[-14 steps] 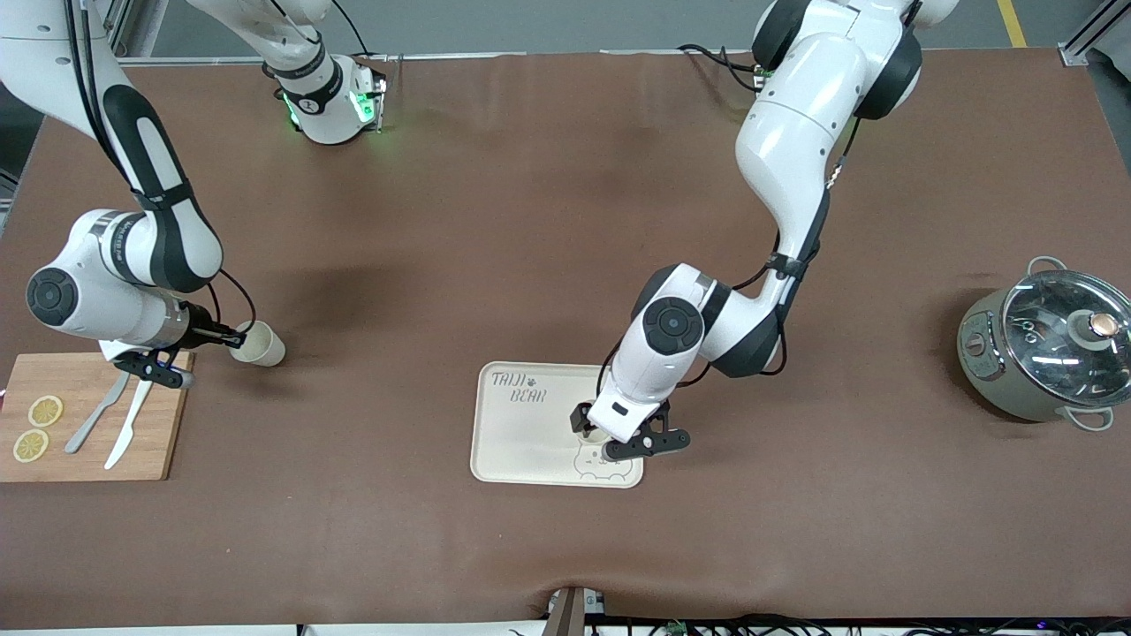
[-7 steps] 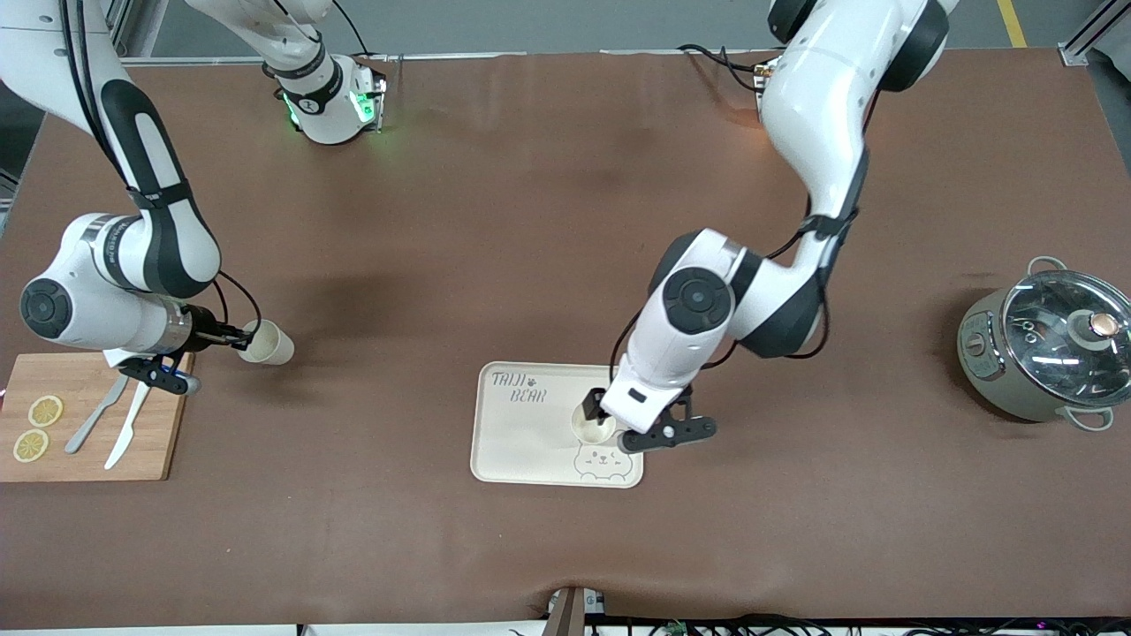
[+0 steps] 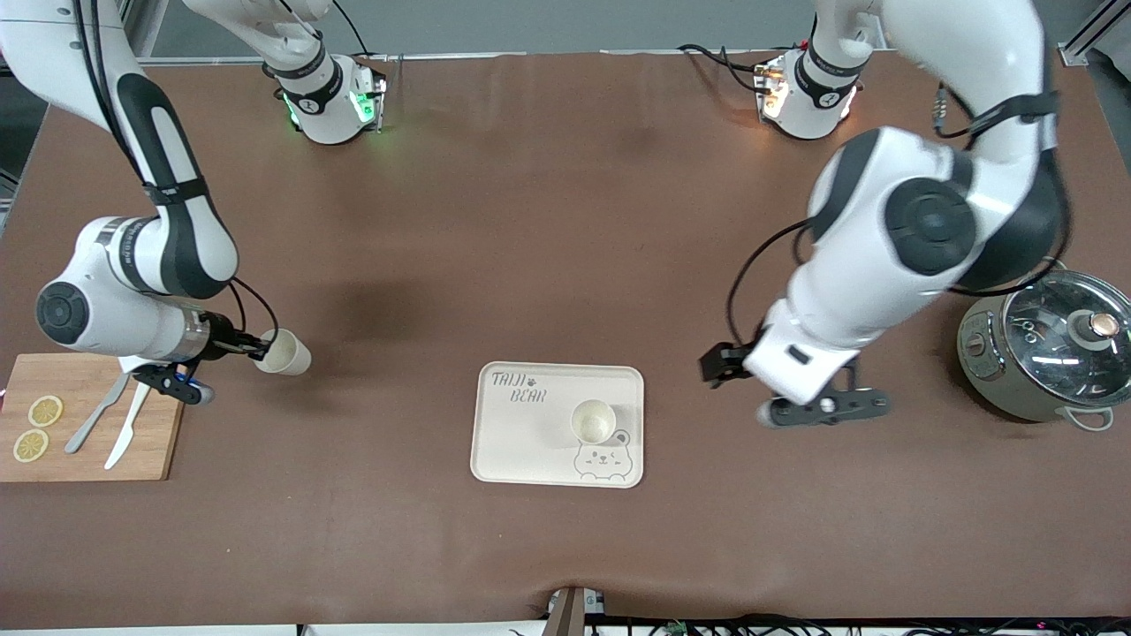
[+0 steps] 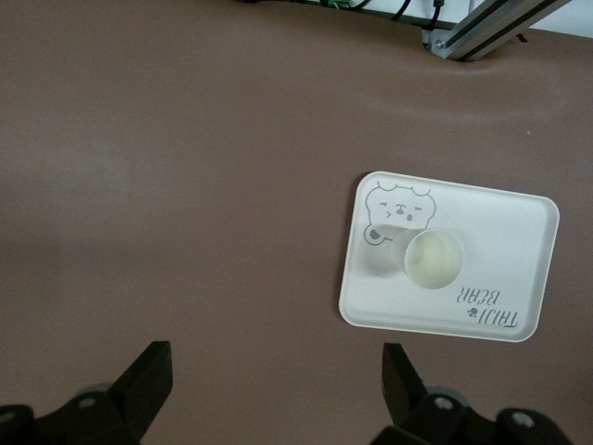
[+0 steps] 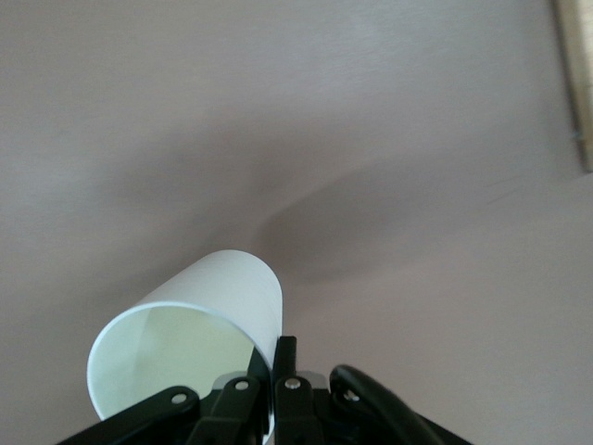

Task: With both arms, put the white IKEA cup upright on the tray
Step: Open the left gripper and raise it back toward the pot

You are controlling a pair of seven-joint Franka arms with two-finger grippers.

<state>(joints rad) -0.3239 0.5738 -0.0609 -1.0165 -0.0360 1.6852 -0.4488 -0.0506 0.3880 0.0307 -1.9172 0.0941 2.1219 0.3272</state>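
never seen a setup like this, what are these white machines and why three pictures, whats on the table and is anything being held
These are two robot arms at a brown table. One picture looks down from a high camera facing them; the other two come from cameras on each wrist. The right gripper is shut on a tilted white cup, over the table beside the cutting board with two knives and lemon slices. The left gripper hangs open over bare table between the tray and the pot. A second cup stands upright on the tray.

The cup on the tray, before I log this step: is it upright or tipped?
Upright: the cup stands on the tray, its round open mouth facing up.
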